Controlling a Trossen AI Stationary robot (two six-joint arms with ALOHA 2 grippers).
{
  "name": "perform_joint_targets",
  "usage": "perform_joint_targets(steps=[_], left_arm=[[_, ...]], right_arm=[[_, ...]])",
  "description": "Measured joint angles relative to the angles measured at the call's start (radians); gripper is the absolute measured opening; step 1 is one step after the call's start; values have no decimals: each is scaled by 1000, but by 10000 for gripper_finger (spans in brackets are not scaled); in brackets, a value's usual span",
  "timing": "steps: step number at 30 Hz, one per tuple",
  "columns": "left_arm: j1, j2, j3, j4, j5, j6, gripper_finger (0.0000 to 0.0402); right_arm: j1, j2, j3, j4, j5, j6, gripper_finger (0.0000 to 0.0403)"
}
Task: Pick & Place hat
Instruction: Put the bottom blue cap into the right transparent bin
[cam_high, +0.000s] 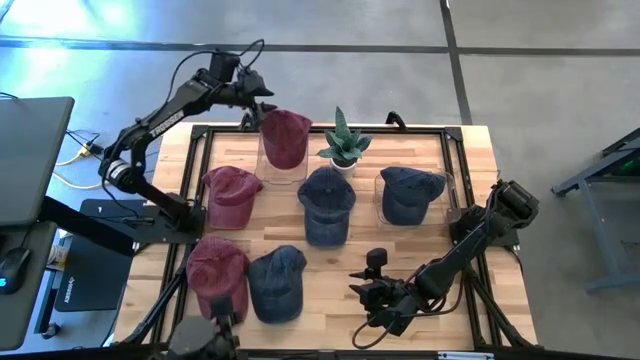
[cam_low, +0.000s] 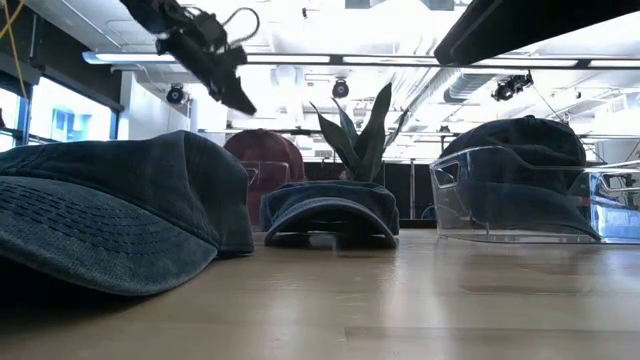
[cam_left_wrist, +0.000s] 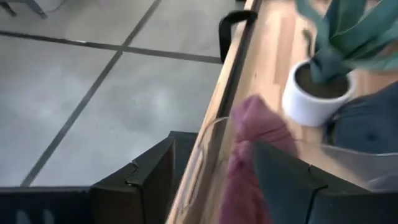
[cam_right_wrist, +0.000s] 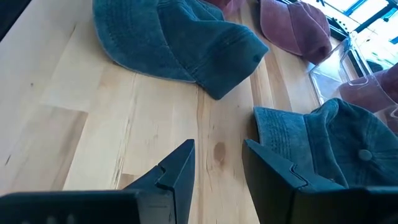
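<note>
Several hats lie on the wooden table, crowns up. One red hat (cam_high: 285, 138) sits in a clear bin at the far edge. My left gripper (cam_high: 254, 97) hangs open above the far left of this bin, clear of the hat (cam_left_wrist: 249, 149); it also shows raised in the low view (cam_low: 228, 85). Two more red hats (cam_high: 232, 195) (cam_high: 217, 268) and three blue hats (cam_high: 327, 200) (cam_high: 277, 282) (cam_high: 410, 192) are spread over the table. My right gripper (cam_high: 362, 290) stands partly closed near the front edge, fingers apart over bare wood (cam_right_wrist: 217, 168), a blue hat (cam_right_wrist: 311, 143) just beyond them.
A potted plant (cam_high: 345, 147) in a white pot stands between the two clear bins; the right bin (cam_high: 445, 205) holds a blue hat. A black frame (cam_high: 200, 150) runs around the tabletop. A laptop (cam_high: 30, 160) sits off the table's left side. Bare wood (cam_high: 420, 250) lies front right.
</note>
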Motion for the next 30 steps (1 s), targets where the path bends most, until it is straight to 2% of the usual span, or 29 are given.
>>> perform_joint_targets(steps=[5, 8, 10, 14, 17, 20, 25, 30], left_arm=[[-128, -80, 45, -151, -42, -84, 209], [-265, -138, 50, -247, -84, -105, 209], [-376, -163, 48, -326, -140, -119, 209], [-633, -172, 29, -454, -352, -253, 209], [-827, -172, -4, -542, -564, -416, 209], [-1019, -172, -58, -604, -734, -605, 209], [-1295, -172, -214, -530, -852, -907, 209], [-1500, -172, -424, -253, -910, -1146, 209]], right_arm=[[-14, 0, -35, 50, -12, -11, 129], [-38, 1, -116, 189, -21, -64, 129], [-65, 1, -175, 321, -68, -96, 129], [-124, 1, -256, 500, -171, -101, 129], [-158, -8, -262, 484, -197, -42, 129], [-174, -23, -256, 421, -227, 8, 129], [-185, -31, -255, 398, -289, 59, 129], [-205, -29, -255, 439, -270, 134, 129]])
